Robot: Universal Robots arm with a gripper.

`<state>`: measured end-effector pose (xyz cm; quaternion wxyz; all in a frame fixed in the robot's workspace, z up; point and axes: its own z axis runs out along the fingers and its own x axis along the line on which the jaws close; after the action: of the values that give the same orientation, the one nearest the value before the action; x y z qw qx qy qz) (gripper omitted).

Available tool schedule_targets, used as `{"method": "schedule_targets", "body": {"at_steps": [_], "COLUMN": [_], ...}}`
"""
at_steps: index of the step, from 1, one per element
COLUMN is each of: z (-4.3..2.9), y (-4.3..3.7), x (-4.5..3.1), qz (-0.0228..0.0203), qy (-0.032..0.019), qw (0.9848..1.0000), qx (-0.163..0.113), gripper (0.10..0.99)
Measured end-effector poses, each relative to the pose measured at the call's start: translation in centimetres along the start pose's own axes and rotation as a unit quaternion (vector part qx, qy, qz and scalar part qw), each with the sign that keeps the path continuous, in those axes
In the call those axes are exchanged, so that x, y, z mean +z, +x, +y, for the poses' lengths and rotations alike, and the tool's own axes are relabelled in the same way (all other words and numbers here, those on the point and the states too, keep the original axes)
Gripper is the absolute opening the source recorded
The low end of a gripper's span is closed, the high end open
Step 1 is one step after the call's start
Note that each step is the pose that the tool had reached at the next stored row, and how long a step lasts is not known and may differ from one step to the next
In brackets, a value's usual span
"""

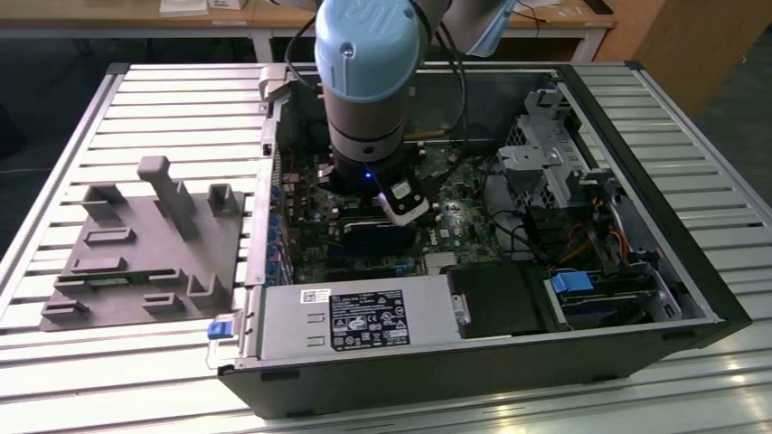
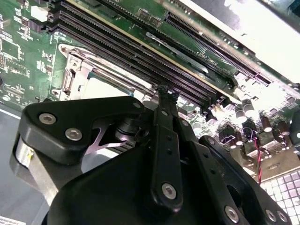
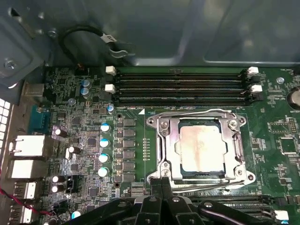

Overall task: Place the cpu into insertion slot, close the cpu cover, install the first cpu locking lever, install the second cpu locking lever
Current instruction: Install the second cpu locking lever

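The cpu (image 3: 200,149) lies flat in the insertion slot (image 3: 201,172), its silver top showing through the cut-out of the cpu cover (image 3: 233,150), which is folded down over it. Thin wire locking levers run along two opposite edges of the socket, one (image 3: 197,113) by the memory slots and one (image 3: 213,181) on the gripper's side. My gripper (image 3: 162,185) has its fingers together, tips at a corner of the socket beside the nearer lever. The second wrist view shows the gripper (image 2: 166,93) just off the cover (image 2: 77,70) and cpu (image 2: 105,86). In the exterior view the gripper (image 1: 383,231) is low inside the case.
Long black memory slots (image 3: 180,86) run close beside the socket. Capacitors (image 3: 104,143) and rear ports (image 3: 28,145) stand on another side. The open computer case (image 1: 688,280) walls in the board, with a power supply (image 1: 362,321) and drive bay (image 1: 543,163). A grey fixture (image 1: 145,249) sits on the table.
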<state>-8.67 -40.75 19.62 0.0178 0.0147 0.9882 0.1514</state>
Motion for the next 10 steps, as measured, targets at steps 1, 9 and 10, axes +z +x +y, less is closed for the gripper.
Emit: {"method": "schedule_targets", "body": {"at_steps": [1,9,10], "z": [0.02,0.29,0.30], "y": [0.00,0.04,0.04], "x": [0.04,0.42,0.45], "qz": [0.0003,0.0018,0.0019], "qy": [0.0000,-0.0003,-0.0003], "qw": [1.0000,1.0000,1.0000], "qx": [-0.001,-0.006,-0.006], "gripper": [0.102,0.102,0.102]}}
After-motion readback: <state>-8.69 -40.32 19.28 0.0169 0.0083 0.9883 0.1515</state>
